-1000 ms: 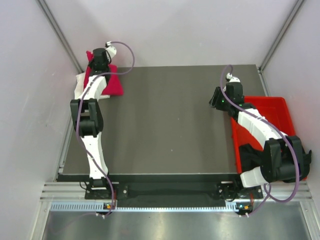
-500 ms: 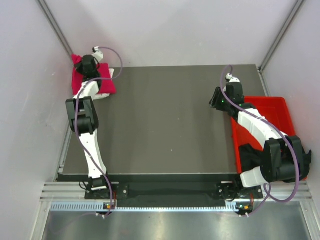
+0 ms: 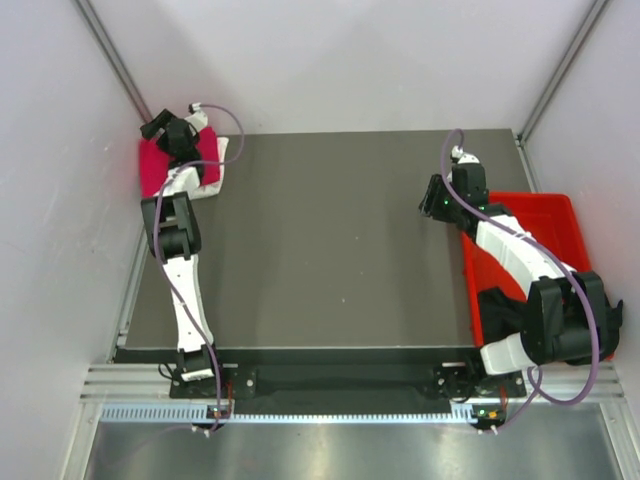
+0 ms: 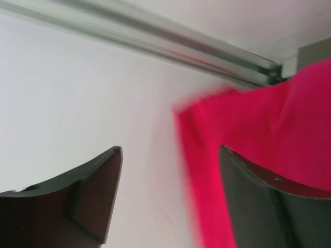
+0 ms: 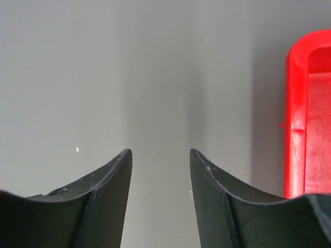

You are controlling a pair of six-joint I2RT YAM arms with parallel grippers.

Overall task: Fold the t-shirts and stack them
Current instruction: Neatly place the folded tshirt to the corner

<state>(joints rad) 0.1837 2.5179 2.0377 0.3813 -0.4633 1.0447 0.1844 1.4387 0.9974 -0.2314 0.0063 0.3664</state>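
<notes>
The magenta-pink t-shirt (image 3: 158, 165) lies bunched at the table's far left corner, against the wall. A white t-shirt (image 3: 222, 150) peeks out from under its right side. My left gripper (image 3: 153, 128) hovers over that corner with its jaws wide apart. In the left wrist view, my left gripper (image 4: 170, 150) has the blurred pink t-shirt (image 4: 258, 129) beside and behind its right finger, not clamped. My right gripper (image 3: 432, 200) hangs open above bare table near the red bin, and in the right wrist view nothing lies between the fingers of my right gripper (image 5: 160, 152). Black cloth shows in the red bin.
A rigid red plastic bin (image 3: 540, 215) sits at the table's right edge under my right arm, its rim (image 5: 297, 119) close to my right finger. The dark grey table (image 3: 330, 250) is enclosed by white walls with metal corner posts (image 4: 170, 44).
My left gripper carried the pink t-shirt left against the wall, then went from shut to wide open, letting go of the cloth. The right arm has not moved.
</notes>
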